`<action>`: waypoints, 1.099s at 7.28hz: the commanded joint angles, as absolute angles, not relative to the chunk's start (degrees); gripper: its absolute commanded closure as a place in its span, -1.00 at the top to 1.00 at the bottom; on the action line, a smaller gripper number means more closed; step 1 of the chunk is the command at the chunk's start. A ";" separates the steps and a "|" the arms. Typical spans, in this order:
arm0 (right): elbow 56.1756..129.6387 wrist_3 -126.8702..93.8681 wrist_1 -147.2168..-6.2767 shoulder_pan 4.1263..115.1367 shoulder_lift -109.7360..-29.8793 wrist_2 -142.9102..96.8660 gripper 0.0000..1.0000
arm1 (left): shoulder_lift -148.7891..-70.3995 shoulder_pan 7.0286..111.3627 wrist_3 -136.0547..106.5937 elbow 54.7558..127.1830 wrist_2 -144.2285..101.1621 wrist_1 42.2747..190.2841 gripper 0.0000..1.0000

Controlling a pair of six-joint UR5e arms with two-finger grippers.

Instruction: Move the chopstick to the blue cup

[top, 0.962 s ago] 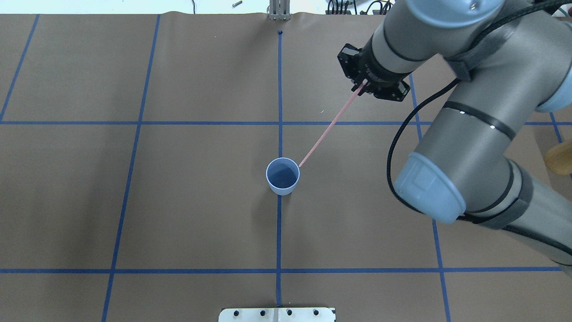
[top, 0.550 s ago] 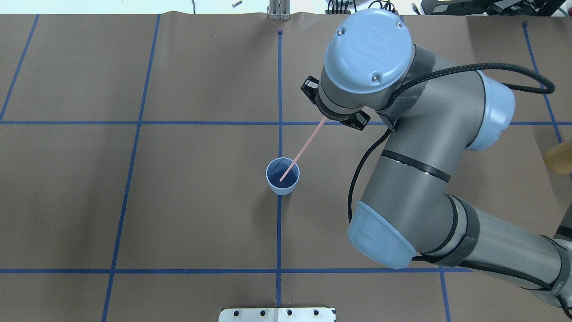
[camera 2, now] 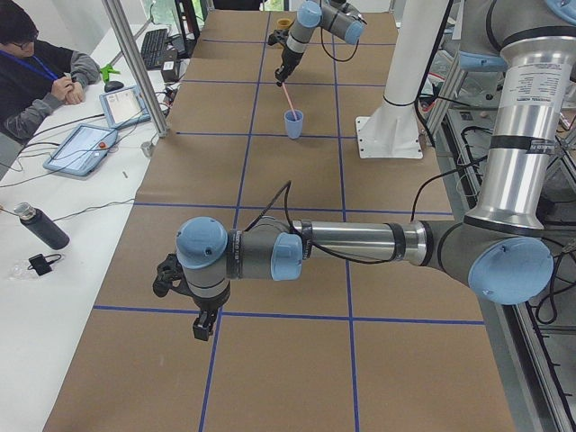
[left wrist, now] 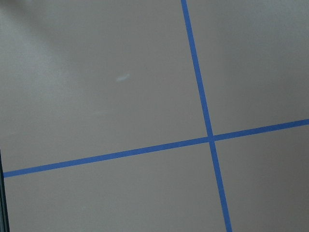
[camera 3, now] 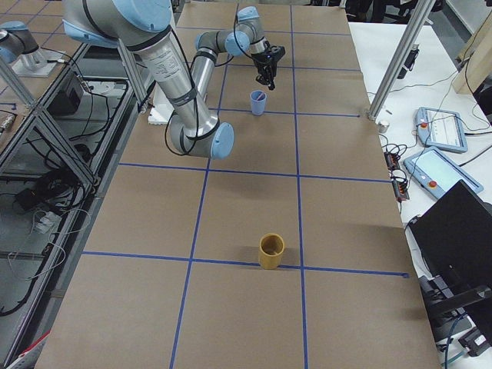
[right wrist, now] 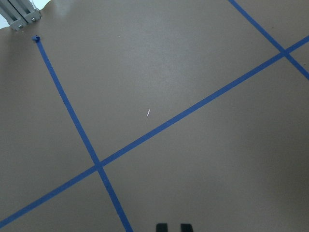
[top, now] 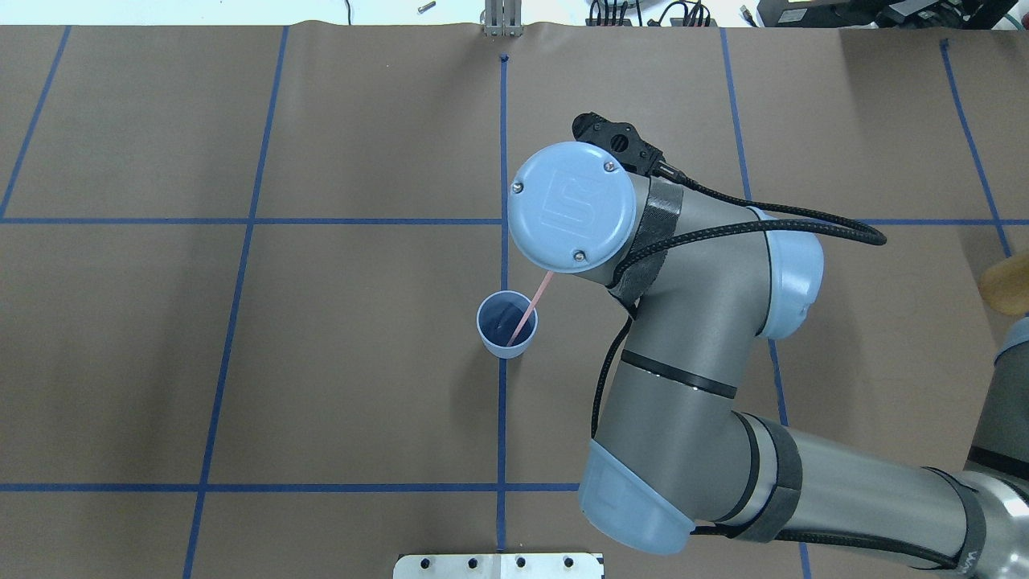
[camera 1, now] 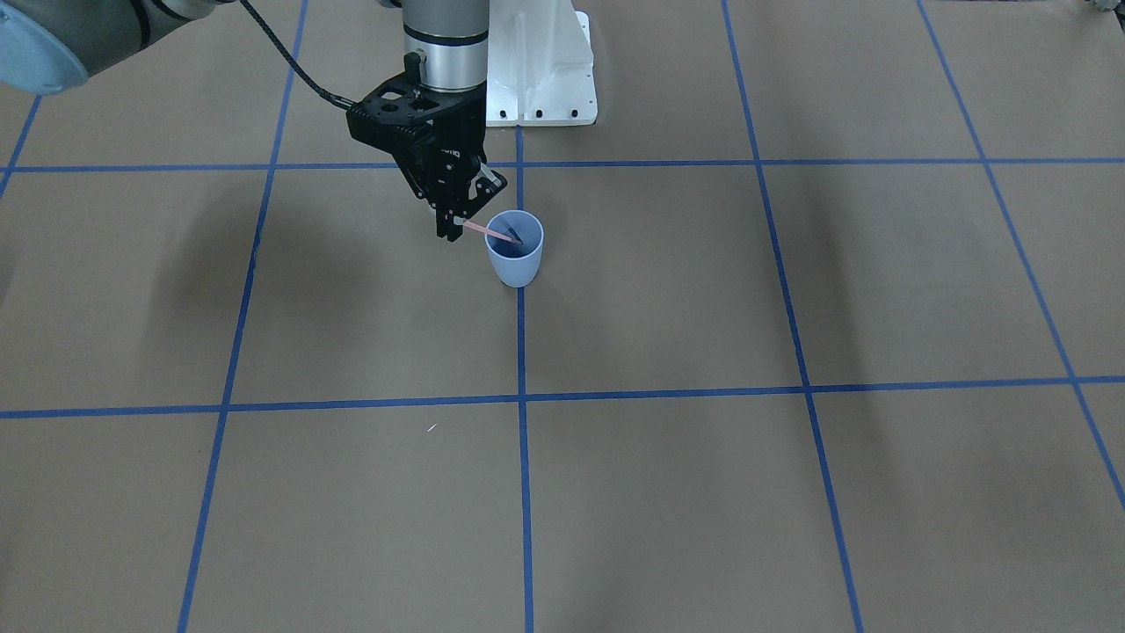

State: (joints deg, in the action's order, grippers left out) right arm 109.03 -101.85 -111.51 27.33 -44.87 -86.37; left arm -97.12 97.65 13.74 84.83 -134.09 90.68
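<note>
The blue cup [camera 1: 514, 268] stands upright on the table's centre line; it also shows in the overhead view [top: 507, 351]. My right gripper [camera 1: 453, 230] is shut on the upper end of the pale pink chopstick [camera 1: 490, 233], just beside and above the cup's rim. The chopstick [top: 528, 311] slants down, with its lower end inside the cup. In the overhead view the wrist's blue cap hides the gripper. My left gripper [camera 2: 201, 326] hangs over bare table far from the cup; I cannot tell whether it is open or shut.
A yellow-brown cup [camera 3: 270, 250] stands at the table's right end, seen at the overhead view's right edge [top: 1005, 283]. Blue tape lines [top: 503, 418] grid the brown table cover. The white arm base plate [camera 1: 540, 83] lies behind the cup.
My right arm has swung toward the cup and turned its wrist down. The chopstick's lower end went from beside the rim into the cup and now sits deeper.
</note>
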 commanded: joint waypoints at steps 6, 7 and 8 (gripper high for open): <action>104.44 -56.18 -110.57 59.79 -48.05 -120.52 1.00 | -97.56 96.33 11.00 85.59 -135.42 82.81 0.97; 101.46 -43.89 -110.22 66.20 -51.03 -126.07 1.00 | -97.30 96.33 10.20 87.26 -136.31 82.71 0.97; 98.73 -29.67 -110.21 71.66 -55.41 -130.30 1.00 | -97.38 96.33 10.28 87.71 -136.49 83.23 0.97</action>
